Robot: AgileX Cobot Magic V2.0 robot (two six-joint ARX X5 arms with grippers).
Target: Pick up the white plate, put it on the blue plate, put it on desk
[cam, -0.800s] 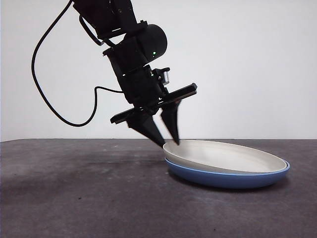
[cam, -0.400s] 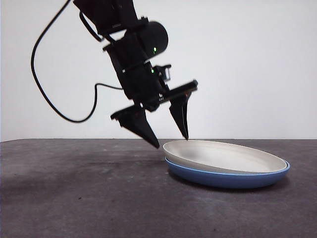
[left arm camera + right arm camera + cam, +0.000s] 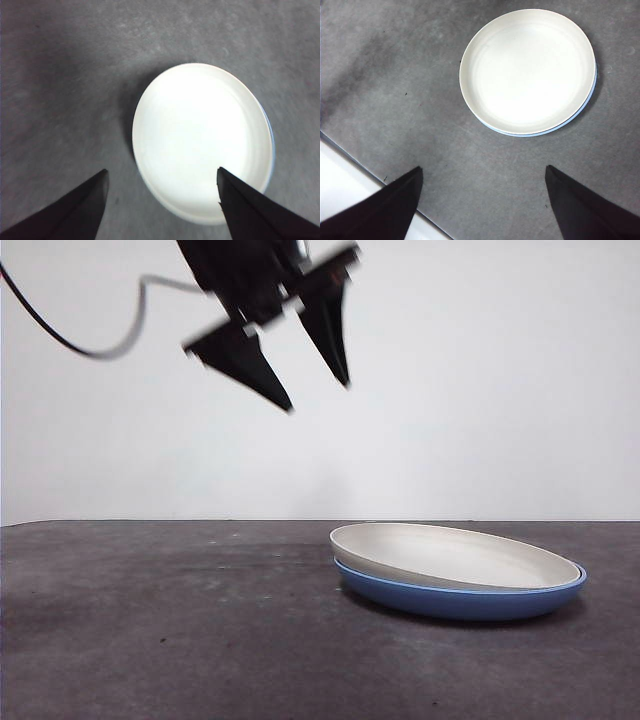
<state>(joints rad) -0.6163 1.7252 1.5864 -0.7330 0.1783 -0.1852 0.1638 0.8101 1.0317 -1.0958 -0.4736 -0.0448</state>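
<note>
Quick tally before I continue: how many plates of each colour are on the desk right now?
White plate: 1, stacked on the blue one
Blue plate: 1, on the desk
Total: 2 plates

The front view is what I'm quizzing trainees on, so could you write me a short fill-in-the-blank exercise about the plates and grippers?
1. The white plate rests on the ____ plate.
2. The left gripper hangs above the desk with its jaws ____.
3. The left gripper holds ____.
4. The blue plate sits directly on the ____.

Missing words: blue; open; nothing; desk
</note>
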